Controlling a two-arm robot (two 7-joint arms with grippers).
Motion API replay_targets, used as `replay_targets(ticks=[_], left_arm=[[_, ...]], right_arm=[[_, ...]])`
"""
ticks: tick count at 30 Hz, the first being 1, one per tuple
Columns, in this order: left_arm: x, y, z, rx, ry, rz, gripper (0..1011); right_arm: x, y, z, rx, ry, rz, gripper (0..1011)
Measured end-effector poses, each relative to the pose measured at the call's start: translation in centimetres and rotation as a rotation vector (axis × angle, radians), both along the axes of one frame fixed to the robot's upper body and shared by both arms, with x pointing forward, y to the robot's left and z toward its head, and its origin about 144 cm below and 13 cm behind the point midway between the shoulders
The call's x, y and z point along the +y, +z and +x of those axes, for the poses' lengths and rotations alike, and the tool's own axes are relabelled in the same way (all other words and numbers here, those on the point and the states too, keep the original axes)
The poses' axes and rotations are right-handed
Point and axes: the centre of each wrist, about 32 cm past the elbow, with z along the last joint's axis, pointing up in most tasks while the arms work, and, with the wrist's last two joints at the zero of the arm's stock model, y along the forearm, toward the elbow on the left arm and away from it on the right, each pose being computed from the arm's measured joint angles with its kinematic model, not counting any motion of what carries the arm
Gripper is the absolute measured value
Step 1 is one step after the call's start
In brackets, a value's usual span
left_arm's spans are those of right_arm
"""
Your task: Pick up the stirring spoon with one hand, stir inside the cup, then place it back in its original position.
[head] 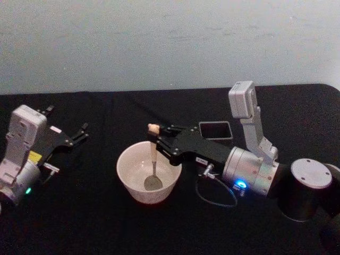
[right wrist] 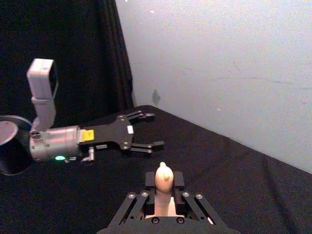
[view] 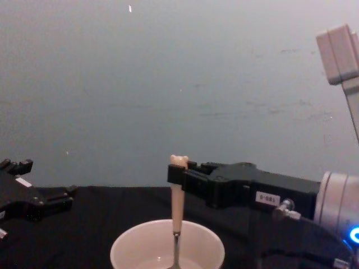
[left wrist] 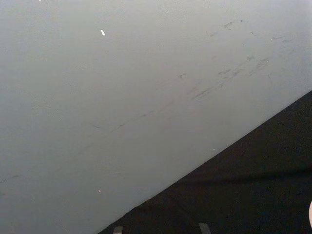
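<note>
The right gripper [head: 157, 139] reaches in from the robot's right side over the black tabletop [head: 85, 212] and is clenched on the stirring spoon [head: 153, 156]. Its two black fingers press on the cream handle just below the bear head [right wrist: 164, 175], which sticks out above them. In the chest view the spoon stands nearly upright. Its thin metal neck goes down past the rim of the cup [head: 139, 194], and in the head view its shiny bowl is low inside the cup, close to the bottom. I cannot tell if it touches the bottom. The cup stands on the tabletop near the middle, directly under the fingers of the right gripper. The dark grey holder [head: 215, 132] stands on the tabletop farther back, to the robot's right of the cup and just behind the black body of the right gripper, apart from the spoon. The left gripper [head: 79, 133] is at the left side, low over the tabletop and well apart from the cup. Its fingers are spread and grasp nothing, as the right wrist view also shows. Behind the tabletop there is a pale wall [head: 170, 42].
</note>
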Motion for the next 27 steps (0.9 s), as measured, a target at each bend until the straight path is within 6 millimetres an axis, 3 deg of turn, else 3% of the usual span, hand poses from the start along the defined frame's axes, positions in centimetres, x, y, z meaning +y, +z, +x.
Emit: replay_targets(ticks=[9, 16, 27], left_arm=[[0.0, 0.0, 0.0, 0.000, 0.000, 0.000, 1001], [0.0, 0.0, 0.0, 0.000, 0.000, 0.000, 1001], [0.0, 0.0, 0.0, 0.000, 0.000, 0.000, 1001]], right_arm=[[1.4, 0.2, 0.4, -0.004, 0.025, 0.011, 213], [2.7, 0.1, 1.8, 0.004, 0.006, 0.018, 214], [2.8, 0.0, 3.8, -0.007, -0.050, -0.004, 213]])
